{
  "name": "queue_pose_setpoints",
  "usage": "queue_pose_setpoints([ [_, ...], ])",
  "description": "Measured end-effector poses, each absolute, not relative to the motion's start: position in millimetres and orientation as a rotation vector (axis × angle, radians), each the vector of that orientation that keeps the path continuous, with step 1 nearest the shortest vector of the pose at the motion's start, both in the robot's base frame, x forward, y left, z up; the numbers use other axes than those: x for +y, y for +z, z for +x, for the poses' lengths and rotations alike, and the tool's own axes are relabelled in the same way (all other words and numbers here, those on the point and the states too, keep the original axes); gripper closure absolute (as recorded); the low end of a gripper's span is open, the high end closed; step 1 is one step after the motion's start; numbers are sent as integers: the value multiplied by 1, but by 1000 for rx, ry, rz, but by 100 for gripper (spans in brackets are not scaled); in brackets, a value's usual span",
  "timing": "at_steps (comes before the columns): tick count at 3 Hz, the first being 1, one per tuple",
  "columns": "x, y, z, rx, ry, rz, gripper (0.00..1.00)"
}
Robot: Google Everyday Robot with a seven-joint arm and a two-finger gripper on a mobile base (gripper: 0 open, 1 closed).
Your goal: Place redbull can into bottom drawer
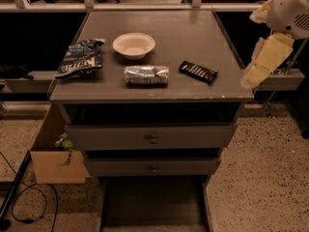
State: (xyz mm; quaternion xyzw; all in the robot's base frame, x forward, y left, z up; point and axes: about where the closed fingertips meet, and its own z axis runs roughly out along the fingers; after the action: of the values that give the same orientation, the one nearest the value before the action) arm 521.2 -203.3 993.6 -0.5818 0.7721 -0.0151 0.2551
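Note:
The redbull can [146, 75], a slim silvery-blue can, lies on its side near the front middle of the grey cabinet top [193, 33]. The bottom drawer [154, 204] is pulled out at floor level, and the part of it in view holds nothing. My gripper [252, 77] hangs at the end of the pale arm at the right edge. It is beside the cabinet's front right corner and well to the right of the can. It holds nothing that I can see.
A blue chip bag [79, 58] lies at the left of the top, a white bowl [133, 45] behind the can, and a dark candy bar [198, 71] to its right. A cardboard box [58, 156] stands left of the drawers. Cables [29, 202] lie on the floor.

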Motion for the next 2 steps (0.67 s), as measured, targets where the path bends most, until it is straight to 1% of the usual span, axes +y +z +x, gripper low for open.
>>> queue_pose_setpoints([
  [1, -211, 992, 526, 2096, -5, -1598, 0],
  [2, -168, 982, 555, 2051, 47, -1643, 0],
])
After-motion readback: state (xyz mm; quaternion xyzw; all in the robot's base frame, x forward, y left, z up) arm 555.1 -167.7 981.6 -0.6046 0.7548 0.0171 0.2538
